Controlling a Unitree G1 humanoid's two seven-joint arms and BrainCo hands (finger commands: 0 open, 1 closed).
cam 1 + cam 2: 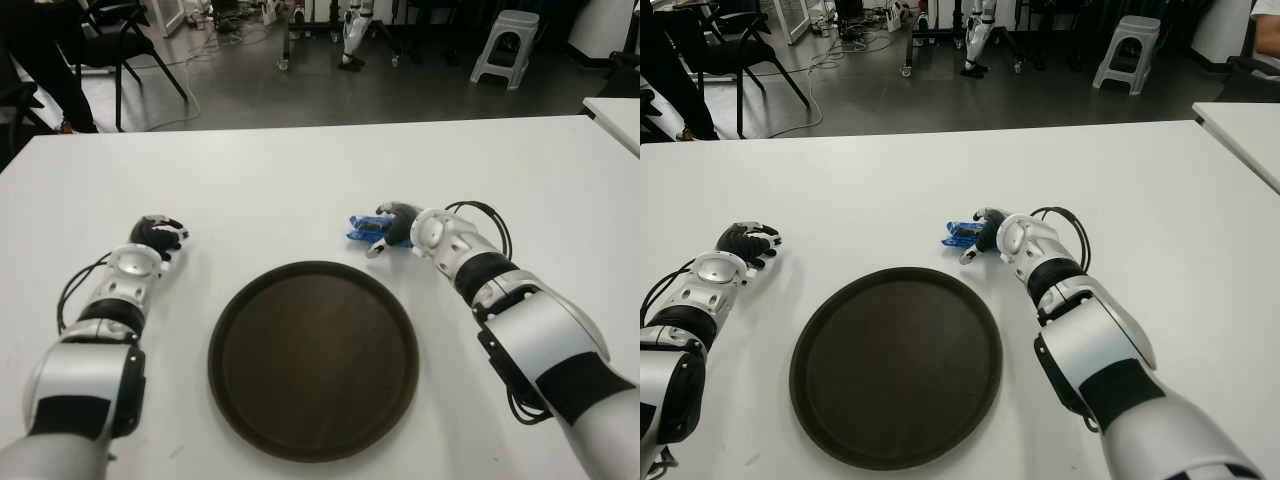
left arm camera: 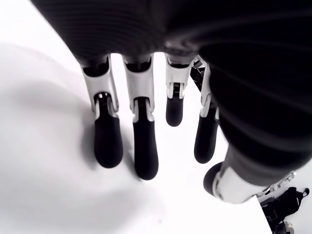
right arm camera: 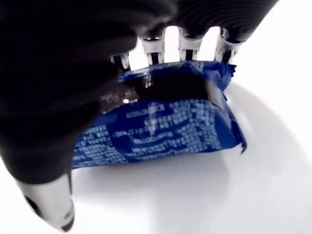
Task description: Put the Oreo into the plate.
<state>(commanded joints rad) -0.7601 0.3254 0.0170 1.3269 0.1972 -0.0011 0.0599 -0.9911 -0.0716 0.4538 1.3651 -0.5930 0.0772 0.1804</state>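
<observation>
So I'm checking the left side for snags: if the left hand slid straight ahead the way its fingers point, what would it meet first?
Probably nothing. The left hand, fingers open, points up the bare white table, left of the plate. The way looks free to the far edge.

The crinkled blue glossy foil Oreo wrapper (image 3: 161, 131) is catching light. The round dark brown plate (image 1: 312, 358) is looking smooth and matt, the white table (image 1: 300, 180) smooth, both hands' shells glossy plastic with matt black fingertips (image 2: 108, 146).
</observation>
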